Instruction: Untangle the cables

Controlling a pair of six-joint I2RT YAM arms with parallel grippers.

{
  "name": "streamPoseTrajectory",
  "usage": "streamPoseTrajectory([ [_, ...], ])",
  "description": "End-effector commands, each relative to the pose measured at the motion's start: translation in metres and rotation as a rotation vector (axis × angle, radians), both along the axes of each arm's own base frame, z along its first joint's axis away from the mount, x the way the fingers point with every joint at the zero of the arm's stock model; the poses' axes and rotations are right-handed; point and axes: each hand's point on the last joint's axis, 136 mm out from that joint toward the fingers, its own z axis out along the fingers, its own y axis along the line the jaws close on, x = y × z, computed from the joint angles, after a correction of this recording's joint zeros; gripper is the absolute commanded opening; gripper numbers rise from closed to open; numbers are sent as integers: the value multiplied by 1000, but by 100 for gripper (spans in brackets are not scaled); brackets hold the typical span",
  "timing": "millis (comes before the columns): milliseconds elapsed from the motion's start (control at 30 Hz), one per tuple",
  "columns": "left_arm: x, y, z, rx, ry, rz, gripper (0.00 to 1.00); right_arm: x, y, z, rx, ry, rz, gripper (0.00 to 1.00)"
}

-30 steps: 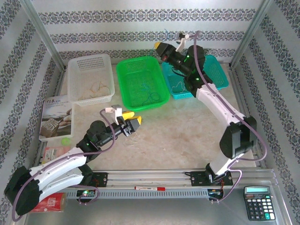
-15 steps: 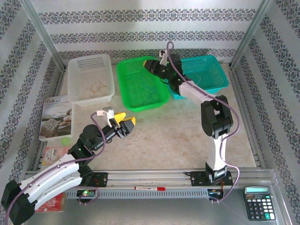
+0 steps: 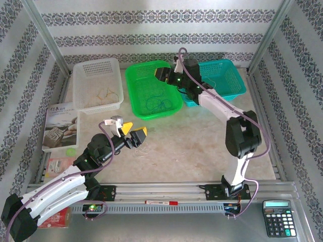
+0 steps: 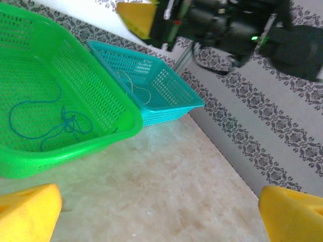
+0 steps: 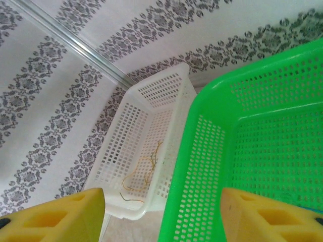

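The left tool (image 3: 135, 130) hangs well above the bench (image 3: 202, 146), its yellow fingers (image 4: 28, 214) spread as wide as they look able to go and nothing between them. Just beside it on the bench top lies what looks like a pale wisp of cable (image 3: 143, 147), too fine from here to follow strand by strand. The right tool (image 3: 159, 74) is out over the far side of the green basket (image 5: 197, 166), jaws parted a fair way and likewise empty in its own wrist view.

The other cables sit by colour. A blue cable (image 4: 55, 123) lies on the floor of the green basket, one big loose loop running into a small knotted cluster. A whitish one (image 4: 133, 86) curls in the teal basket (image 4: 166, 108). Yellow-tan strands (image 5: 144, 174) lie in the white basket (image 5: 136, 126).

These look like featherweight, limp threads to me. I'd expect one to droop and swing from wherever it is pinched, slip out of a slack grip, and snag in the basket mesh. Nothing about them seems fragile. The wisp on the bench lies flat, so the fingers would have to come right down to the surface. I'd go for a raised loop or a free end rather than the tangled middle, so that a pull loosens the knot, not tightens it.
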Motion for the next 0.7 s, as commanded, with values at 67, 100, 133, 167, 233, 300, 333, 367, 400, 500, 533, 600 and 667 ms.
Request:
streamPoseTrajectory([
  [67,5,7,9,-4,13,44,100,-37,-6,12,-34,-54,17,60],
  [100,5,9,7,1,25,55,100,-46,-6,12,-39,-57,29,60],
  [133,7,11,6,3,39,74,100,-57,-5,13,-42,-61,40,59],
  [167,8,15,3,7,60,94,100,-65,-5,11,-45,-62,49,59],
  [233,11,23,-4,14,104,146,100,-87,-1,3,-60,-54,86,58],
  [300,13,34,-13,28,160,211,100,-109,2,-5,-78,-48,115,58],
  [333,13,38,-17,34,183,235,100,-121,6,-11,-88,-42,136,57],
  [367,13,42,-20,41,199,252,100,-132,8,-16,-99,-39,151,57],
  [400,12,45,-24,45,219,270,100,-144,12,-26,-115,-26,166,57],
  [500,10,54,-33,55,265,312,100,-179,23,-58,-156,26,221,56],
  [533,9,55,-35,56,273,320,100,-190,27,-72,-173,51,237,56],
  [600,8,57,-37,53,280,326,100,-210,35,-97,-197,102,263,57],
  [667,8,59,-38,52,281,331,100,-227,43,-118,-209,147,289,59],
])
